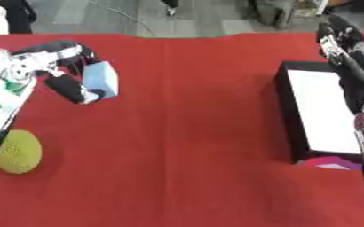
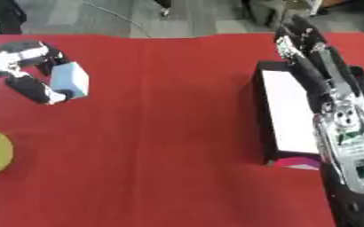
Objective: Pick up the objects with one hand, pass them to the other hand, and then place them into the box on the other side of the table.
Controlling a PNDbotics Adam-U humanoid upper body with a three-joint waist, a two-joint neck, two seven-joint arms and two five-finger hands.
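Note:
My left hand (image 1: 61, 66) is at the upper left, its fingers and thumb curled round a light blue block (image 1: 101, 80) held above the red table (image 1: 185, 133). A yellow-green textured ball (image 1: 17, 151) lies on the table near the left edge, below that hand. My right hand (image 2: 302, 40) is over the far end of the black box (image 2: 272, 111) at the right, fingers straight and holding nothing. The box has a white inside, and a pink thing (image 2: 298, 163) shows at its near end.
The red cloth covers the whole table. Beyond its far edge is grey floor (image 1: 200, 15). The stretch of cloth between the block and the box holds no objects.

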